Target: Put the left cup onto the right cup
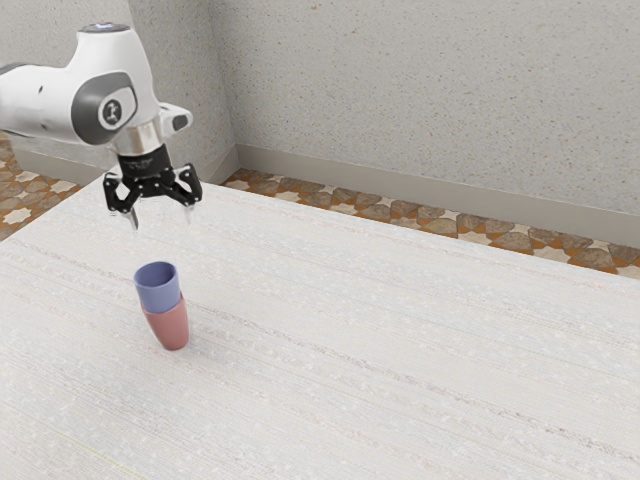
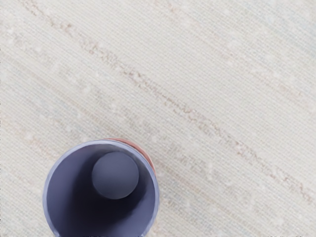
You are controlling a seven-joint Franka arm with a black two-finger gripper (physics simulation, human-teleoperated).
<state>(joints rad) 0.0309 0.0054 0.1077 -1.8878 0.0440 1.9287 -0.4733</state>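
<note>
A blue-violet cup (image 1: 157, 287) sits nested in the mouth of a red-pink cup (image 1: 168, 325), and the stack leans slightly on the pale table (image 1: 400, 340). My gripper (image 1: 160, 216) hangs open above the stack, a short way clear of the blue cup's rim, with nothing between its fingers. In the wrist view I look straight down into the blue cup (image 2: 101, 190), and a thin arc of the red cup (image 2: 143, 150) shows past its rim.
The table's far edge (image 1: 420, 228) runs along a patterned tile floor (image 1: 480, 225) and a speckled wall. Bare tabletop stretches to the exterior view's right of the cups.
</note>
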